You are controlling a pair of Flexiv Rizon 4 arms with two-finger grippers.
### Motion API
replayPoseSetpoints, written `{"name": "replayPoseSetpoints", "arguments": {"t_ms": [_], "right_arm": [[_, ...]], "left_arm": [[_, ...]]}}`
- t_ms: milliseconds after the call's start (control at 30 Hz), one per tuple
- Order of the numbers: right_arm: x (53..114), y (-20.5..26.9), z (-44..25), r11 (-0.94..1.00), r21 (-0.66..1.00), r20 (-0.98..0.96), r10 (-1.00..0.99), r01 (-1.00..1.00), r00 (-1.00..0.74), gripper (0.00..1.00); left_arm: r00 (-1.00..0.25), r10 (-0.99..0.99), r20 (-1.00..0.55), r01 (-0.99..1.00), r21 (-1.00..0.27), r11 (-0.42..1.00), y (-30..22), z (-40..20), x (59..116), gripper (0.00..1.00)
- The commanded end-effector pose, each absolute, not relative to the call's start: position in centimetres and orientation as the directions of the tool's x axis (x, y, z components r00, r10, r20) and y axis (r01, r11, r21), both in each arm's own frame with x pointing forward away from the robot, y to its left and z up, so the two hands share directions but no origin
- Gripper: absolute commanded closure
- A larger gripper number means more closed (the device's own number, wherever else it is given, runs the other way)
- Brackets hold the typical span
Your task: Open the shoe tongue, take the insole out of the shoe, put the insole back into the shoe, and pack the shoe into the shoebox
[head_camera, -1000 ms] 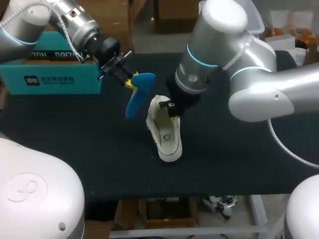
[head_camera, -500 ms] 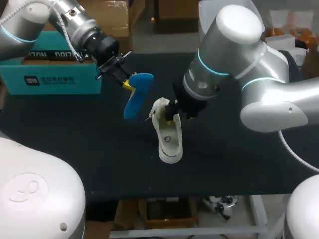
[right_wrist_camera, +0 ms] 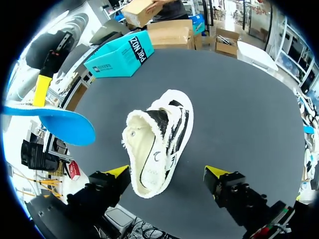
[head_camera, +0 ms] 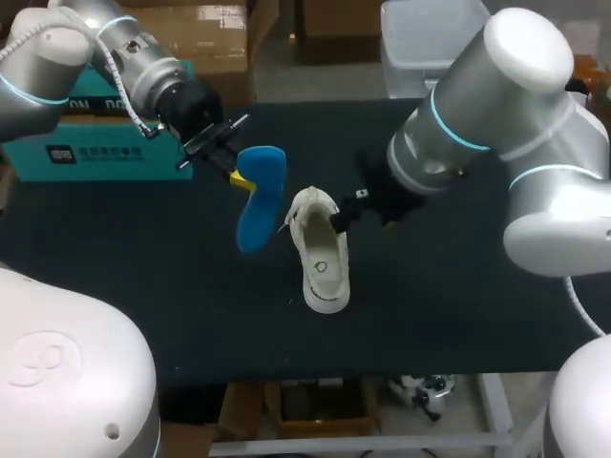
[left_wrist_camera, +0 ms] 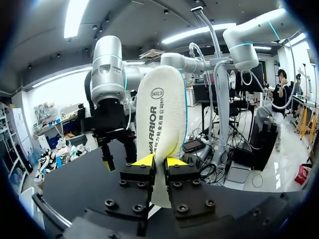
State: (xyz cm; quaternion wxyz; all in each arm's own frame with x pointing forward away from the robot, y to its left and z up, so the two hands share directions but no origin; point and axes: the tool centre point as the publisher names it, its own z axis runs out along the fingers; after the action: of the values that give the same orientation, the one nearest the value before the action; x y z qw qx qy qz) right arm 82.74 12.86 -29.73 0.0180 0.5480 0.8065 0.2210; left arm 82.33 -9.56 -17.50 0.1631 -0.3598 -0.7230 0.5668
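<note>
Sitting farthest to the left of the white canvas shoe [head_camera: 323, 256], and well apart from it, is a teal cardboard shoebox [head_camera: 91, 148] at the back edge of the black table [head_camera: 458, 305]. In the right wrist view the shoebox [right_wrist_camera: 122, 55] lies beyond the shoe [right_wrist_camera: 157, 142], past the stretch of bare dark tabletop [right_wrist_camera: 239, 114].

Between shoebox and shoe, the left arm reaches in from the shoebox side, and the left gripper [head_camera: 232, 176] hangs above the table, up and to the left of the shoe. Its yellow-tipped fingers are pressed from both sides on the narrow middle of the blue foam insole [head_camera: 260, 196]. The insole is off the table, held out of the shoe and just to its left. In the left wrist view the insole [left_wrist_camera: 162, 114] stands upright between the closed fingers of the left gripper [left_wrist_camera: 159, 162], showing its cream underside.

The shoe itself lies on the table near the middle, with its frayed opening facing up and its black laces visible.

Just right of the shoe's far end is the right gripper [head_camera: 358, 205], raised slightly above the table. Its fingers are spread wide and grip nothing. In its own wrist view the right gripper [right_wrist_camera: 168, 174] has the shoe's near end between its fingertips [right_wrist_camera: 215, 172]. Whether one finger brushes the shoe I cannot tell.
</note>
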Motion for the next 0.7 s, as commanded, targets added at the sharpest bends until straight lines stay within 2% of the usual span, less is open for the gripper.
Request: {"name": "replayPoseSetpoints", "arguments": {"t_ms": [33,667,700], "right_arm": [[82.25,12.19,-29.97,0.276,0.446,0.226,0.886,0.852,-0.405,0.0],[82.55,11.91,-29.81,0.253,0.428,0.225,0.9,0.868,-0.373,0.0],[82.59,11.9,-29.63,0.236,0.424,0.276,0.886,0.874,-0.374,0.0]], "left_arm": [[-0.629,0.758,-0.172,0.269,-0.963,0.005,-10.43,-18.02,83.45,1.0],[-0.612,0.774,-0.161,0.253,-0.968,-0.002,-10.85,-17.94,83.6,1.0],[-0.626,0.762,-0.167,0.257,-0.966,0.0,-10.85,-17.78,83.26,1.0]]}}
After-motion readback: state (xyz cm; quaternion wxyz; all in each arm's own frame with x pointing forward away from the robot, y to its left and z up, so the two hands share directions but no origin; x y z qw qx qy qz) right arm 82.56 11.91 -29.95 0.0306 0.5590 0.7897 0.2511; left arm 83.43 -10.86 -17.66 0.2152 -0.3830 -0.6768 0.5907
